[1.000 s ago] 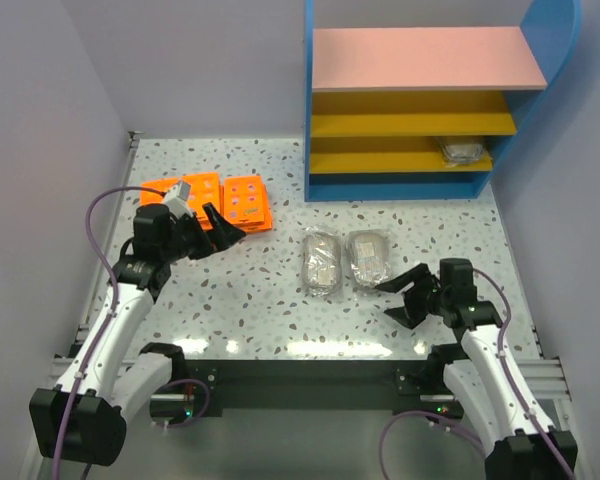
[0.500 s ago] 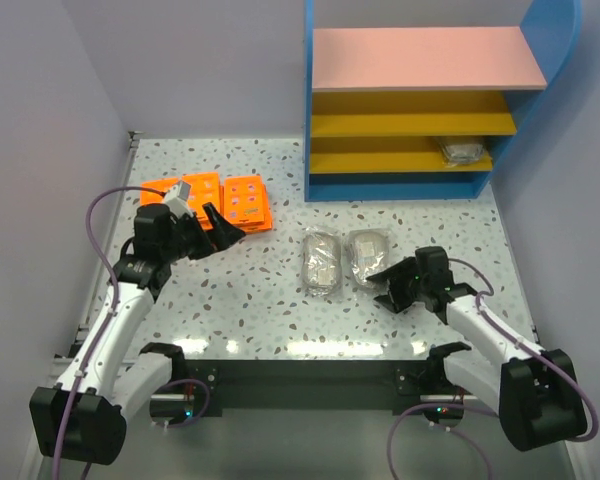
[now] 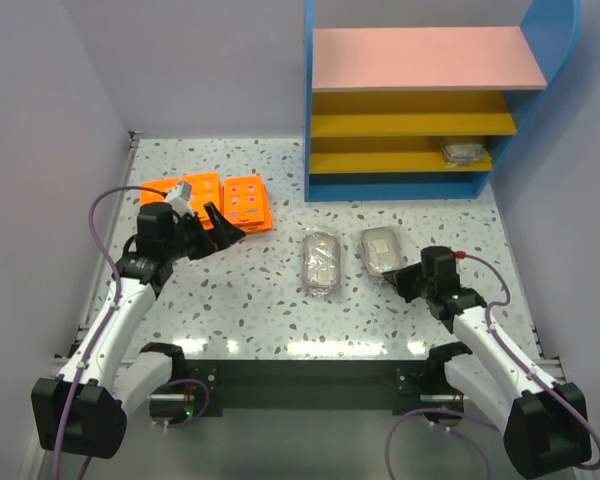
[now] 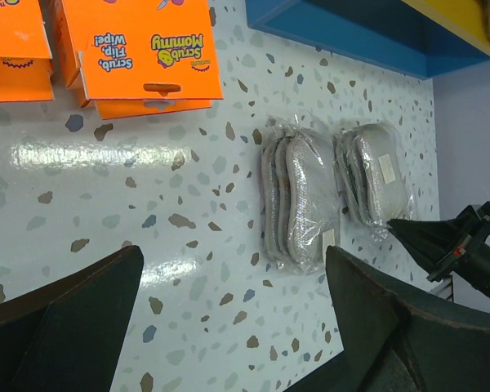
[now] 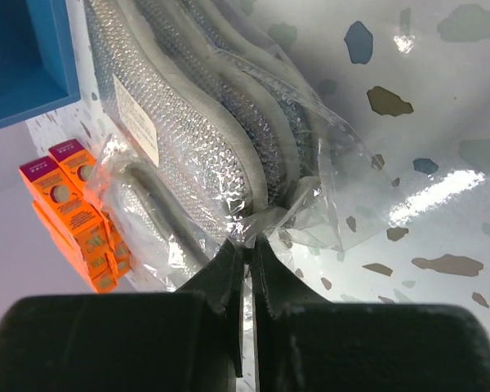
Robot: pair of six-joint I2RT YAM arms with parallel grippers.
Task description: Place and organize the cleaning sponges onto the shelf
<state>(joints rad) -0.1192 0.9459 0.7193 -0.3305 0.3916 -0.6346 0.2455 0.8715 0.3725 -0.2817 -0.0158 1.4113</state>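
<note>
Bright-orange sponge packs (image 3: 205,200) lie in a cluster at the table's left. My left gripper (image 3: 225,228) hovers just in front of them, open and empty; in its wrist view (image 4: 233,269) the jaws stand wide over bare table. Two grey wrapped pads lie mid-table: the left pad (image 3: 321,262) and the right pad (image 3: 383,249). My right gripper (image 3: 408,277) is shut on the clear wrap at the right pad's near edge (image 5: 247,245). That pad (image 5: 180,106) fills the right wrist view. A third grey pad (image 3: 464,151) rests on the lowest yellow board of the shelf (image 3: 420,60).
The shelf's blue side wall (image 3: 555,60) stands at the back right, its blue base (image 4: 335,33) close behind the pads. Pale walls close in the table left and right. The left pad (image 5: 139,212) and orange packs (image 5: 73,212) lie beyond the held pad.
My right gripper reached in to the right grey pad and shut on its wrap. That pad has shifted right and back. The left arm has held still.
</note>
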